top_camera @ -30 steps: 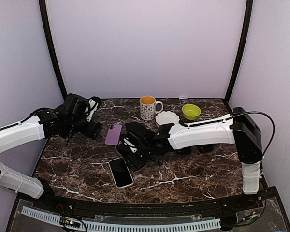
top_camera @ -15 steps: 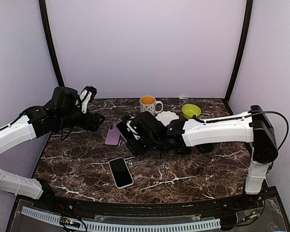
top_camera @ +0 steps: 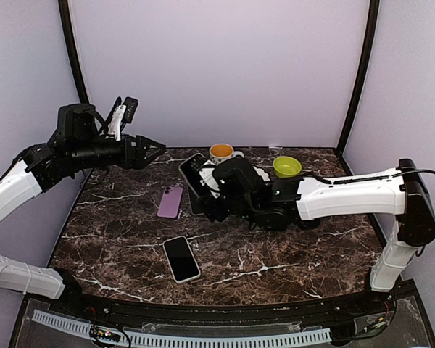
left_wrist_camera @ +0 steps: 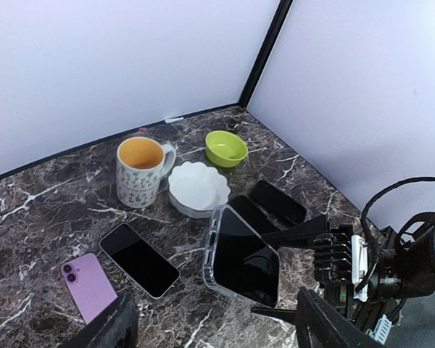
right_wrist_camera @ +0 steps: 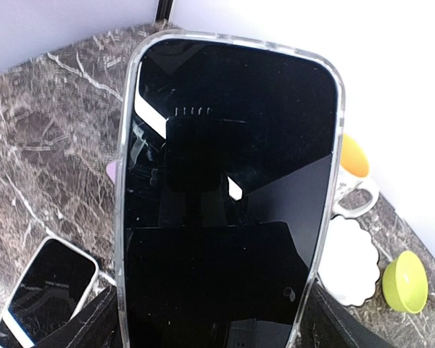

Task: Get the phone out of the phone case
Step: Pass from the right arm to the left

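Right wrist view: the right fingers (right_wrist_camera: 94, 326) are clamped across the lower part of the phone (right_wrist_camera: 225, 181), one on each long edge. The dark screen faces the lens, and the clear case (right_wrist_camera: 123, 188) shows as a pale rim all round it. Phone and case are held tilted, up off the bench (right_wrist_camera: 29, 130), toward its back near the mug (top_camera: 221, 150). The left fingers (left_wrist_camera: 112, 330) are spread apart with nothing between them, raised at the left and well apart from the phone.

The phone is stiff, glass-fronted and slick, and likely has some weight, so a drop onto the stone bench could crack it. The case looks like soft, springy plastic that hangs on by its lip. As I judge it, the left fingers should take that lip at a free top corner and peel it back. The right grip squeezes both edges, which also pins the case on, so it may need shifting.
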`<act>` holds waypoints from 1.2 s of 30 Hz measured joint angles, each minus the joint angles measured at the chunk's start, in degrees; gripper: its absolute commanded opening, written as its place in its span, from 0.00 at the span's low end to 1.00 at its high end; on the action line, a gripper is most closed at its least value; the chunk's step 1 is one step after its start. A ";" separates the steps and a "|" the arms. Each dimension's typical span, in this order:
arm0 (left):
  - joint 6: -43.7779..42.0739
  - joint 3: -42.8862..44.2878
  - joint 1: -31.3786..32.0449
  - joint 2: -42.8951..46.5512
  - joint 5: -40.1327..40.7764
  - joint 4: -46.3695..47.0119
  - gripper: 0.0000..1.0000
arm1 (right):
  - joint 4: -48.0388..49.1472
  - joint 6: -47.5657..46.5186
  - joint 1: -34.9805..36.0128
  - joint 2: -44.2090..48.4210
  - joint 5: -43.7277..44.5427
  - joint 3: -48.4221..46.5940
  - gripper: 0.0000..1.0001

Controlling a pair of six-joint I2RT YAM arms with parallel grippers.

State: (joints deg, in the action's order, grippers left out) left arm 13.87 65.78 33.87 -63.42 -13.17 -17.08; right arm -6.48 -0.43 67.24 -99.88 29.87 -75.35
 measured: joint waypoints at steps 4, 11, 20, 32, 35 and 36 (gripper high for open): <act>2.25 1.20 -1.46 -0.26 -5.33 1.25 0.74 | 2.36 -1.42 0.00 2.27 0.07 0.44 0.00; 6.27 1.57 -4.13 -2.89 -15.72 3.41 0.64 | 6.99 -3.69 0.00 6.71 -3.80 3.26 0.00; 11.76 1.60 -4.42 -5.09 -27.23 7.52 0.54 | 14.21 -6.86 0.00 12.98 -10.97 9.25 0.00; 16.46 1.60 -4.42 -7.78 -34.64 11.10 0.40 | 12.44 -8.20 0.00 11.15 -11.63 6.21 0.00; 16.85 1.60 -4.42 -8.28 -34.88 11.08 0.33 | 12.37 -8.52 0.00 10.38 -11.56 4.87 0.00; 16.68 1.60 -4.42 -8.39 -34.84 11.06 0.32 | 12.35 -8.59 0.00 10.12 -11.52 4.48 0.00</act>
State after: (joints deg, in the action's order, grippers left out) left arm 30.55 67.37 29.45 -71.81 -48.01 -6.02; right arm 5.87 -9.02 67.24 -89.76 18.35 -70.87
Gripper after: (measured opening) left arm 0.367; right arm 0.783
